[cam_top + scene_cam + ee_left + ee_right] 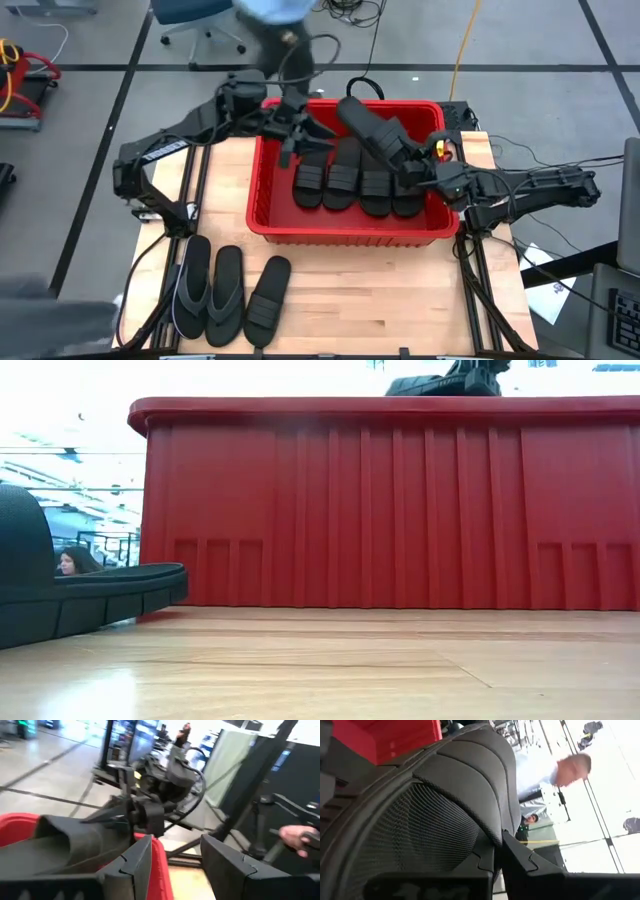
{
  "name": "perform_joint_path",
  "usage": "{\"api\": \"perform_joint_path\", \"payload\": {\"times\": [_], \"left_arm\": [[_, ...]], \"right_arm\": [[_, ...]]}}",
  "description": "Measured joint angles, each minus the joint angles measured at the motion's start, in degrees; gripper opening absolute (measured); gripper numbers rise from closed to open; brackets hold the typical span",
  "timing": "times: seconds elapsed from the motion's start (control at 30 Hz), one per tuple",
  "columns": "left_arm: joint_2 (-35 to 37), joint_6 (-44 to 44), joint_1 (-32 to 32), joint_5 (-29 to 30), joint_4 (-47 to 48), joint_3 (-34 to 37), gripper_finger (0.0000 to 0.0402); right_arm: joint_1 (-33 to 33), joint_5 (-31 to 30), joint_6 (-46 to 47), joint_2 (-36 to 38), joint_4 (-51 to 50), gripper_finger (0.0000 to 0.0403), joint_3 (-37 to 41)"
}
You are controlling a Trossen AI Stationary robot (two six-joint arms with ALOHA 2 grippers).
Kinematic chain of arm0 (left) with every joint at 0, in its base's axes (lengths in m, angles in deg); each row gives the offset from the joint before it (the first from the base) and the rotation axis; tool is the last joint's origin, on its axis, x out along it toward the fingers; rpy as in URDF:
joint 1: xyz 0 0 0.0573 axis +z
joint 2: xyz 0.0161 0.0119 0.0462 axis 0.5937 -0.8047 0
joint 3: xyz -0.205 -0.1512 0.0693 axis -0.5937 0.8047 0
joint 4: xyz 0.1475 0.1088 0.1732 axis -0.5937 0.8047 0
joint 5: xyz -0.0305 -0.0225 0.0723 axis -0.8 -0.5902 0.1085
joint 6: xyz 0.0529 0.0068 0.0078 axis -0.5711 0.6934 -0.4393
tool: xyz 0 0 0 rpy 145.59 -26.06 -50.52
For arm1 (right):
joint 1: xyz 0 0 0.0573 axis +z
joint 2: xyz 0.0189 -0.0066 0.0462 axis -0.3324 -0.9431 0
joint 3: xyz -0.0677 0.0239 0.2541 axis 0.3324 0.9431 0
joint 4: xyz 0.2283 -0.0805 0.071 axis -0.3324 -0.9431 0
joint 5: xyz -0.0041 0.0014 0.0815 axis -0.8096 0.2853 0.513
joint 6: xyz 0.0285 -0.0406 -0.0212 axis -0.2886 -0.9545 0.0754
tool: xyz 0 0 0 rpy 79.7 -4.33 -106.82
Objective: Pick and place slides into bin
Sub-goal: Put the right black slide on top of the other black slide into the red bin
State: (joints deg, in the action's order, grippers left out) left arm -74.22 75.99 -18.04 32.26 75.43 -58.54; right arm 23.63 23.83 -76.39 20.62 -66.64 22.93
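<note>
A black slide (375, 132) hangs tilted over the red bin (262, 215), with my right gripper (424, 170) shut on it. In the low view this slide (440, 382) shows above the bin's rim (380, 405). Several slides (355, 182) lie side by side on the bin's floor. My left gripper (293, 135) stands open over the bin's far left corner with nothing between its fingers (134, 865). It faces the held slide (70, 845). Two thong-strap slides (205, 290) and a band slide (268, 298) lie flat on the table at the near left. My right gripper pinches the slide between its two fingers (520, 862), at the edge where the ribbed band meets the sole (487, 837). The fingers come about level from the table's right side. The slide is lifted clear of those in the bin and slants toward the bin's far wall.
The bin fills the middle of the wooden table (400, 300). Bare wood lies near of it, at the right of the three loose slides. A person stands beyond the far edge (270, 15), and a hand (300, 837) shows past my left gripper.
</note>
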Motion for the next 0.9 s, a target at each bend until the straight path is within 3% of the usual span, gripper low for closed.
{"api": "perform_joint_path", "payload": {"times": [0.1,0.27,0.47,0.9], "left_arm": [[-2.41,-0.1,0.35,-3.2,-1.28,0.0,0.0166],[-5.88,-4.47,0.15,-2.74,-4.95,0.0,0.0166],[-8.9,-7.99,0.42,4.77,-5.45,0.02,0.0166],[-12.14,-8.67,2.17,6.1,-1.92,-0.01,0.0166]], "right_arm": [[0.03,1.86,-0.89,-0.42,1.39,0.0006,0.0],[0.03,3.13,-3.76,-1.87,6.99,0.0006,0.0],[0.14,2.96,-6.53,-3.77,9.04,0.0006,0.0],[0.82,2.9,-10.32,-4.34,14.59,0.0006,0.04]]}}
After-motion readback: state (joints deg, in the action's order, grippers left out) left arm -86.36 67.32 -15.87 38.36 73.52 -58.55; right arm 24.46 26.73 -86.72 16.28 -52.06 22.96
